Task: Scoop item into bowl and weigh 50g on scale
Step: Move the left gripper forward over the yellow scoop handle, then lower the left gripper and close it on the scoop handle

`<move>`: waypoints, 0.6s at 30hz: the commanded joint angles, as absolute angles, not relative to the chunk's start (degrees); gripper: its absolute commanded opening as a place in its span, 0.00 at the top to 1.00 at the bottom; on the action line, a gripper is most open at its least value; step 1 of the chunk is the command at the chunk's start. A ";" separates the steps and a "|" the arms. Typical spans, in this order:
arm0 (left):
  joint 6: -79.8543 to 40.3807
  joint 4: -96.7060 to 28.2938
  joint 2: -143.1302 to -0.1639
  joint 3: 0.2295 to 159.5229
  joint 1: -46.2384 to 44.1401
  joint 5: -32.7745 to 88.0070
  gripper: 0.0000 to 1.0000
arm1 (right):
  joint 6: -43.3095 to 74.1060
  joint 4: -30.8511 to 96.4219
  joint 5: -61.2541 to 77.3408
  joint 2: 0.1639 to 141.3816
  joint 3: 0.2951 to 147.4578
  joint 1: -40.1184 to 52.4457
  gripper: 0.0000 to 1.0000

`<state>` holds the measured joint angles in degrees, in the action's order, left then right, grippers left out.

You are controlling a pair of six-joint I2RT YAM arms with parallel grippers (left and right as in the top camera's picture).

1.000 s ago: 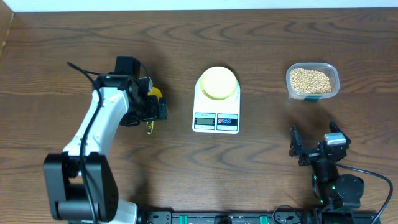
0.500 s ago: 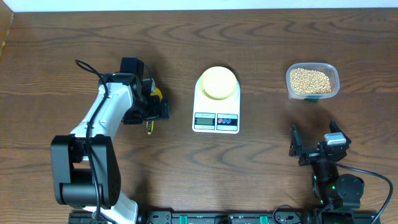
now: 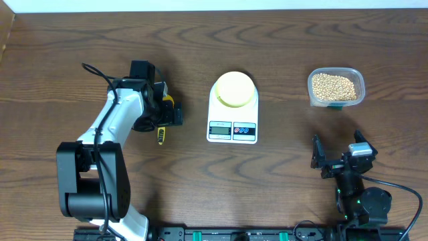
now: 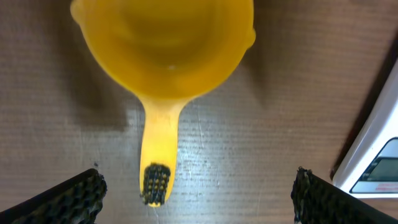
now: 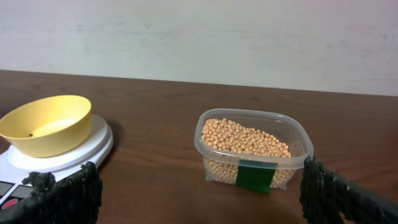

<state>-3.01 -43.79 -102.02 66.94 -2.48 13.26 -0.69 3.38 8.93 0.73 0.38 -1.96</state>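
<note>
The item [image 3: 334,86] [image 5: 244,139], tan round grains, fills a clear plastic container [image 3: 360,84] [image 5: 304,147] at the back right. A pale-yellow bowl [image 3: 235,88] [image 5: 45,124] rests on the white scale [image 3: 233,115] [image 5: 94,147] mid-table. Left of the scale lies a yellow scoop [image 4: 165,56], its handle [image 3: 161,136] pointing toward the front. My left gripper [image 3: 161,115] [image 4: 199,196] hangs open over that handle, fingers wide on either side and touching nothing. My right gripper [image 3: 338,156] [image 5: 199,199] stands open near the front right, facing the container, holding nothing.
A green label [image 5: 255,176] marks the container's near wall. The scale's display and buttons [image 3: 232,129] face the front. The table's back edge meets a pale wall [image 5: 199,37]. Bare wood lies between the scale and the container.
The left arm's lower links have swung slightly right while its gripper stayed over the scoop. The right arm has not moved.
</note>
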 commanded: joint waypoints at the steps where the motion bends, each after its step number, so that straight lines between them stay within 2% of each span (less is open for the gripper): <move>1: -2.96 -41.43 -102.78 66.41 -2.70 13.50 0.02 | -1.34 3.62 8.49 0.54 0.32 -1.83 0.01; 3: -2.92 -39.20 -102.80 66.02 -2.70 13.52 0.01 | -1.34 3.62 8.49 0.54 0.32 -1.83 0.01; 6: -3.33 -36.75 -102.80 64.97 -2.72 13.52 0.19 | -1.34 3.62 8.49 0.54 0.32 -1.83 0.01; 12: -3.31 -35.92 -102.80 63.05 -2.70 13.50 0.40 | -1.34 3.62 8.49 0.54 0.32 -1.83 0.01; 14: -3.33 -35.42 -102.80 62.43 -2.70 13.50 0.43 | -1.34 3.62 8.49 0.54 0.32 -1.83 0.01; 18: -3.33 -33.41 -102.80 61.06 -2.70 13.50 0.43 | -1.34 3.62 8.49 0.54 0.32 -1.83 0.01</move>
